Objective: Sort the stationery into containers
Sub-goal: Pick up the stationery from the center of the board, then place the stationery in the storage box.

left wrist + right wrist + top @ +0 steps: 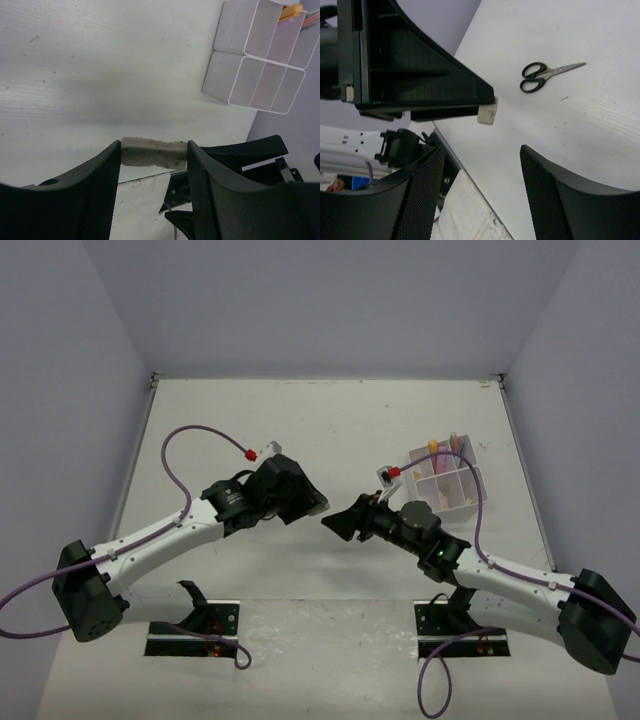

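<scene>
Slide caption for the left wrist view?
Left gripper holding a speckled grey eraser above the table, white divided tray beyond.

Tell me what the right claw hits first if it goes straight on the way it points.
Most likely the left claw and the grey eraser it grips, which sit just ahead of the open right claw. Depth is hard to judge here, so it could narrowly miss.

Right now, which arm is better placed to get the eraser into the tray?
Probably right: the tray sits on that side, and the right fingers stand open facing the eraser clamped in the left fingers.
</scene>
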{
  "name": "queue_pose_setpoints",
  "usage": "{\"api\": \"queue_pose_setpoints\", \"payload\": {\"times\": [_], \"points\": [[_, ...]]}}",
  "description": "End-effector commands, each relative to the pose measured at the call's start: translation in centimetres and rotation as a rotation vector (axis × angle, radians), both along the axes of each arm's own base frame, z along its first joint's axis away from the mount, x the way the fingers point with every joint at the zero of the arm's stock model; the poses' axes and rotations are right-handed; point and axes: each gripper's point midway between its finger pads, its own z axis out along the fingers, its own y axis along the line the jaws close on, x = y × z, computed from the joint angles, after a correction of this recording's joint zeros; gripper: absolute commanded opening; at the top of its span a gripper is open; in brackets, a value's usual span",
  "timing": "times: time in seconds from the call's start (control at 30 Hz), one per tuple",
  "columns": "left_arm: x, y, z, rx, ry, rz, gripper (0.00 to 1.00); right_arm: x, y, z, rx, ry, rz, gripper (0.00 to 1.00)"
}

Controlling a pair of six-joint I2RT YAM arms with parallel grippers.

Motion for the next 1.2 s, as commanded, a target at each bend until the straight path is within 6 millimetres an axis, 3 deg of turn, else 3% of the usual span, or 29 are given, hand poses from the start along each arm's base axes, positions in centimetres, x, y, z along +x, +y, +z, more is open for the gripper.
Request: {"api": "queue_pose_setpoints", "payload": {"times": [0.0, 0.13, 0.27, 0.47, 0.57, 0.6, 0.67, 0.73, 0.77, 0.93, 0.97, 1.03, 1.1, 1.17], "points": [[0.3, -2.6, 2.0, -0.106, -0.013, -0.026, 0.33, 3.2, -0.4, 3.6, 0.042, -0.074, -0.164, 0.63], [0.2, -3.0, 1.8, -0.120, -0.008, -0.037, 0.33, 3.8, -0.1, 3.8, 0.036, -0.075, -0.179, 0.58], [0.0, -3.3, 2.0, -0.136, -0.009, -0.048, 0.33, 4.3, 0.5, 3.3, 0.012, -0.063, -0.178, 0.42], [0.1, -3.3, 2.6, -0.153, -0.025, -0.040, 0.34, 4.1, 1.0, 2.7, 0.018, -0.047, -0.155, 0.31], [0.2, -3.4, 2.8, -0.158, -0.029, -0.043, 0.35, 4.1, 1.0, 2.8, 0.016, -0.052, -0.151, 0.05], [0.2, -3.4, 2.8, -0.161, -0.034, -0.045, 0.36, 4.1, 0.9, 2.9, 0.015, -0.052, -0.154, 0.01], [0.3, -3.5, 2.8, -0.158, -0.046, -0.053, 0.52, 4.1, 0.6, 3.0, 0.010, -0.057, -0.166, 0.00], [0.5, -3.4, 2.9, -0.154, -0.064, -0.058, 0.81, 4.4, -0.1, 2.7, -0.024, -0.061, -0.194, 0.00], [0.6, -3.3, 3.0, -0.146, -0.071, -0.057, 1.00, 4.6, -0.6, 2.5, -0.050, -0.065, -0.211, 0.00], [2.5, 0.0, 4.1, -0.012, -0.118, 0.029, 1.00, 6.1, -4.1, 2.2, -0.190, -0.099, -0.307, 0.00], [3.2, 1.8, 4.9, 0.057, -0.142, 0.082, 1.00, 7.1, -6.3, 1.0, -0.257, -0.064, -0.357, 0.00], [4.2, 3.8, 5.6, 0.131, -0.191, 0.138, 1.00, 7.4, -7.7, 0.6, -0.298, -0.035, -0.368, 0.00], [4.3, 6.7, 7.6, 0.242, -0.265, 0.163, 1.00, 10.1, -13.0, 0.8, -0.360, -0.022, -0.496, 0.00], [4.3, 8.0, 8.6, 0.301, -0.327, 0.137, 1.00, 11.5, -16.7, 1.1, -0.449, -0.029, -0.591, 0.00]]}}
